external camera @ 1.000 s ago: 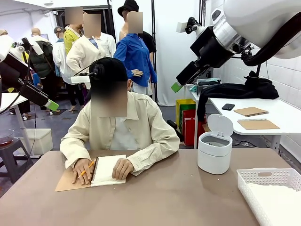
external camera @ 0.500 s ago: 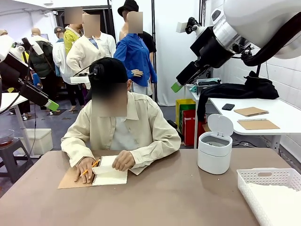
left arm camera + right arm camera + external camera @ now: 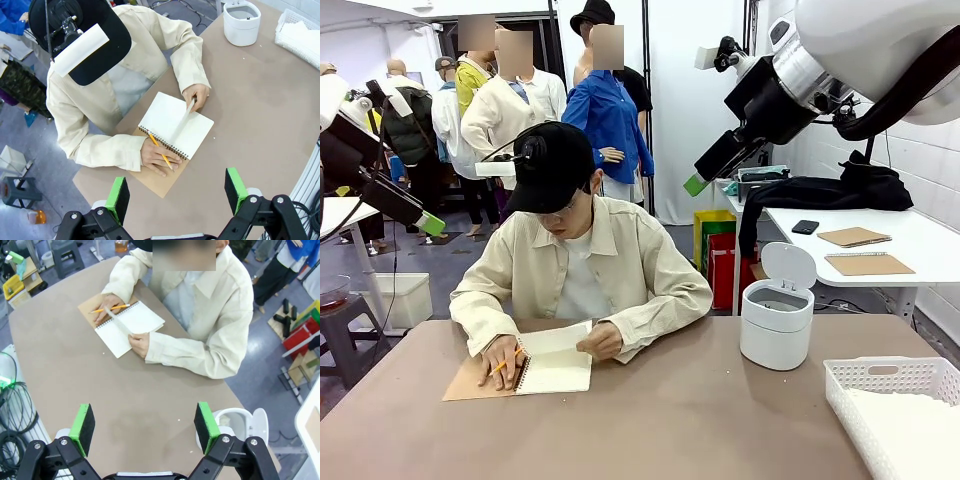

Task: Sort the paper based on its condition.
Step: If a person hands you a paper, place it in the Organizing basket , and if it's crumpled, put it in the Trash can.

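A spiral notebook [image 3: 555, 362] lies open on its brown cover in front of the person. One hand [image 3: 500, 360] holds a pencil on the cover. The other hand [image 3: 603, 340] lifts the edge of a white page [image 3: 189, 107], which curls up from the notebook [image 3: 175, 125]. In the right wrist view the same raised page [image 3: 117, 320] stands over the notebook [image 3: 131, 326]. My left gripper [image 3: 425, 220] hangs high at the left, open and holding nothing [image 3: 176, 195]. My right gripper [image 3: 698, 182] is raised at the upper right, also open [image 3: 144, 422].
A white lidded bin [image 3: 776, 320] stands open at the right of the table. A white slotted basket [image 3: 850, 385] sits at the front right corner with something white like paper inside. The brown table [image 3: 700, 420] is bare in the middle and front.
The person's hand slid from the flat page to its right edge and now lifts it. The notebook shifted slightly. Neither arm has moved.
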You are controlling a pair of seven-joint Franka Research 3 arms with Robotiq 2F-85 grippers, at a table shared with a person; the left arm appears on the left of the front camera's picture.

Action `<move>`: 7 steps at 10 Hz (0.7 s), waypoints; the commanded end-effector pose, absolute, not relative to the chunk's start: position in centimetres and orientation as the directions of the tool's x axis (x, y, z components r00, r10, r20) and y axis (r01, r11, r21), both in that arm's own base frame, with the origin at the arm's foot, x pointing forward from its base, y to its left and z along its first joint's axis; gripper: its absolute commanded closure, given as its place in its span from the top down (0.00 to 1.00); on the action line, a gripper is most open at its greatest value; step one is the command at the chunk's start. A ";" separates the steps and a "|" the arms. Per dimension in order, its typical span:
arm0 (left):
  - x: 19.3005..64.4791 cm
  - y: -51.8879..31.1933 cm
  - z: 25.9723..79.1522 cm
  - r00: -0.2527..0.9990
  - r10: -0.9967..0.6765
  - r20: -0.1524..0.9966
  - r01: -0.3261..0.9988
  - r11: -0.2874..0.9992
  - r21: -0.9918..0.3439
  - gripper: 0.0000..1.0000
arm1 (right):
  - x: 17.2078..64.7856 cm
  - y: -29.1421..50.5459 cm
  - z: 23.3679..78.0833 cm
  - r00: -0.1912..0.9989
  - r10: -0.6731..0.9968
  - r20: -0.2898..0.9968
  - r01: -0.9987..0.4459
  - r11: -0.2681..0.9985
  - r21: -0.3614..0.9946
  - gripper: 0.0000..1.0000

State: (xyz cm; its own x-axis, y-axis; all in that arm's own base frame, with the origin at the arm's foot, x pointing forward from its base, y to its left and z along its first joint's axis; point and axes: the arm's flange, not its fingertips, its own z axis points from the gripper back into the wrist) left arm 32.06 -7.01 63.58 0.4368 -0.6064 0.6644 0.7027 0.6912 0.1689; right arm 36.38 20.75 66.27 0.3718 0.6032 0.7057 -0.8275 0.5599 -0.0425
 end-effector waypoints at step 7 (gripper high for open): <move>32.1 -6.9 63.6 0.433 -0.610 0.663 0.703 0.689 0.175 1.00 | 36.4 20.7 66.3 0.368 0.609 0.703 -0.828 0.559 -0.051 1.00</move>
